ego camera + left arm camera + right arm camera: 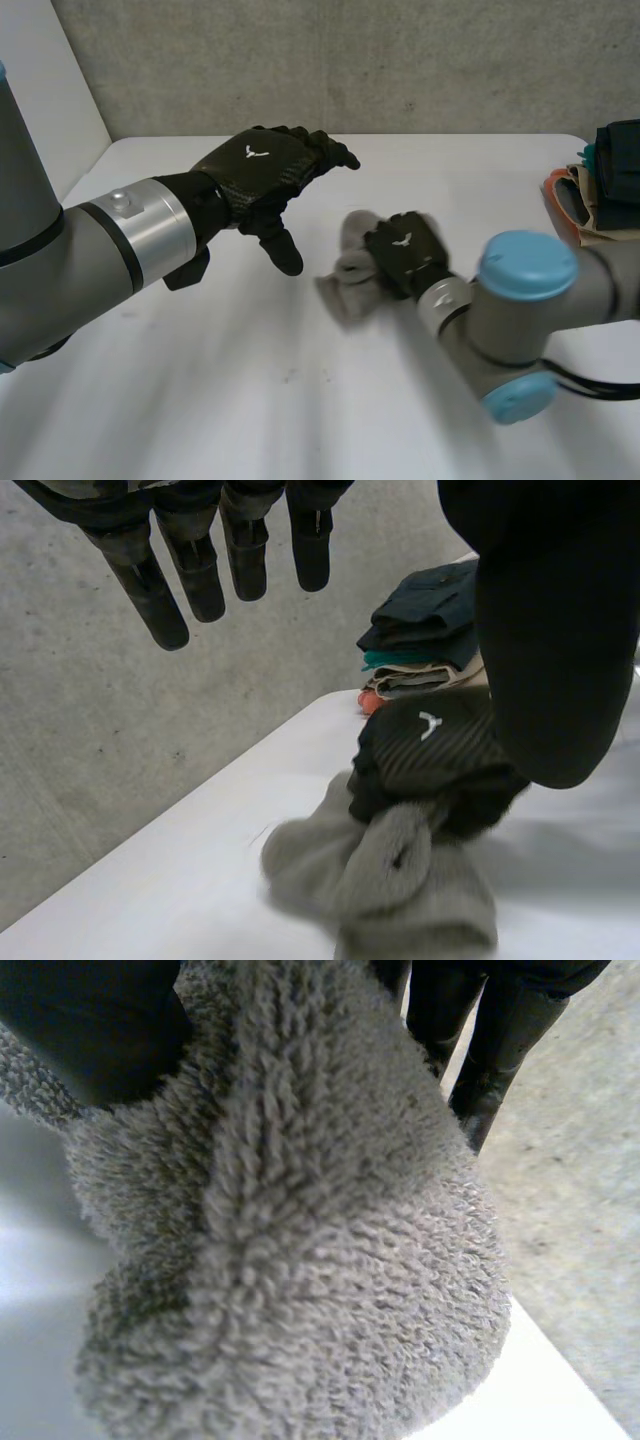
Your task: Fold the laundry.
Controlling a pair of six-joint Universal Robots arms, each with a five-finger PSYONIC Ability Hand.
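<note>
- R hand [405,250]: fingers + thumb clamped round grey fluffy cloth [350,275], bunched on white table [250,380].
- L hand [262,170]: fingers loosely spread, just beside cloth (no contact), raised.
- Well apart from cloth, past R arm: folded stack [610,185].

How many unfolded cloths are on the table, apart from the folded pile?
1: a grey fluffy cloth, bunched in the right hand on the table. The folded pile at its right edge could hide more.
</note>
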